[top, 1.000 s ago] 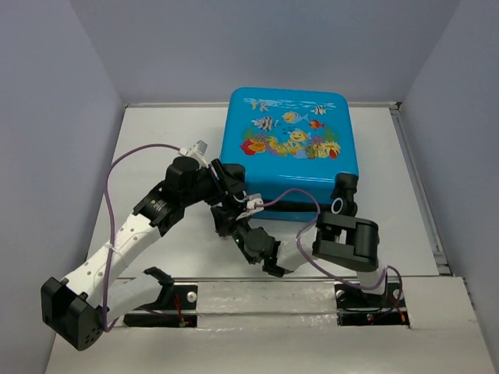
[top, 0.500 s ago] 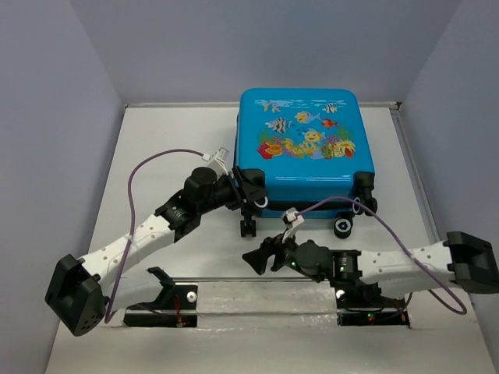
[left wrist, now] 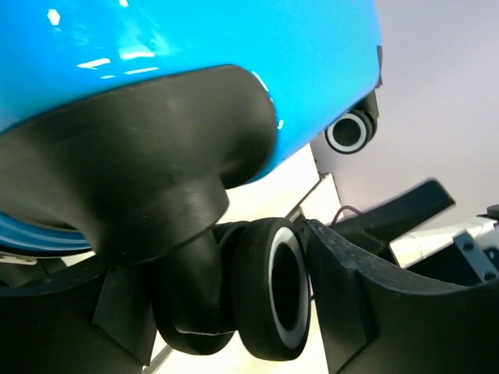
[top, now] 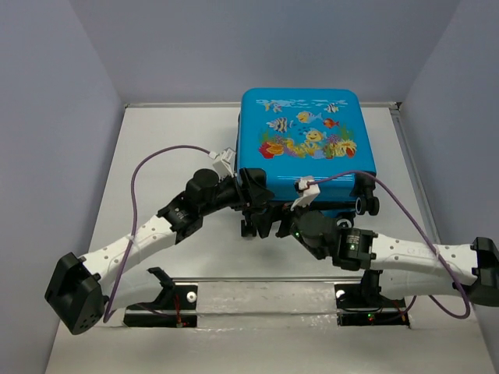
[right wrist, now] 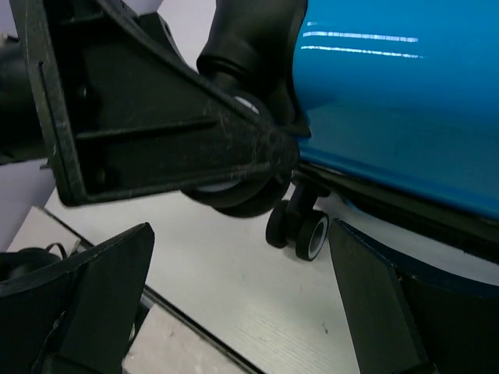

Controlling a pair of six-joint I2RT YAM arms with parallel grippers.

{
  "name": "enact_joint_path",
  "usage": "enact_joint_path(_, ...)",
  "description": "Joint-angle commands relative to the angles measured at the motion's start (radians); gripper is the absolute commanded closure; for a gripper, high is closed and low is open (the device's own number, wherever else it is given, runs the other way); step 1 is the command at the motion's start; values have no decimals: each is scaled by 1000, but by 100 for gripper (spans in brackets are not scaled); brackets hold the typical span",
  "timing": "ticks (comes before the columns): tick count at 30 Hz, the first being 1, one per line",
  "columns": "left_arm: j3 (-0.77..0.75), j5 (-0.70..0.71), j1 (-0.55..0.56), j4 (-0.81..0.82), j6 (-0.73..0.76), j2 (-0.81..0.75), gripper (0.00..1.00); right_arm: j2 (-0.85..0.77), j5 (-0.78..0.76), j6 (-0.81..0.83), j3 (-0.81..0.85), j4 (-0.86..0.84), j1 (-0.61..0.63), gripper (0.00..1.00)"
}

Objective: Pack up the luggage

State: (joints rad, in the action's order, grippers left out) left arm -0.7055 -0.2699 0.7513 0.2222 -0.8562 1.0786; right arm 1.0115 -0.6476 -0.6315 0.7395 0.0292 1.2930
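Left gripper [top: 256,212]: open around a corner caster wheel [left wrist: 273,300] of the luggage [top: 306,144]. Right gripper [right wrist: 240,257]: fingers spread, just beside that same corner, nothing held. Luggage lies closed, fish print up, upper centre of the overhead frame, on the table [top: 171,132]. Risks: the caster swivels, so a pinch may roll off. Right fingers closing here would likely strike the left finger. A hard tug could skid the case sideways.

I'm looking at the luggage [top: 306,152] showing bright blue with a colourful fish-and-coral print, its wheel [left wrist: 273,290] black with a pale ring, on a white desk [top: 156,140], with a purple cable [top: 132,191] trailing.
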Motion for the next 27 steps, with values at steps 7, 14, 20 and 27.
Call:
enact_joint_path(7, 0, -92, 10, 289, -14, -52, 17, 154, 48, 187, 66, -345, -107, 0)
enact_joint_path(14, 20, -97, 10, 290, -20, -66, 16, 254, 5, 227, 52, -512, -107, 4)
enact_joint_path(20, 29, -83, 10, 283, -18, -82, 16, 265, -73, 288, 49, -581, -107, 5)
enact_joint_path(27, 43, -29, 10, 243, -6, -98, 14, 256, -135, 313, 35, -606, -107, 4)
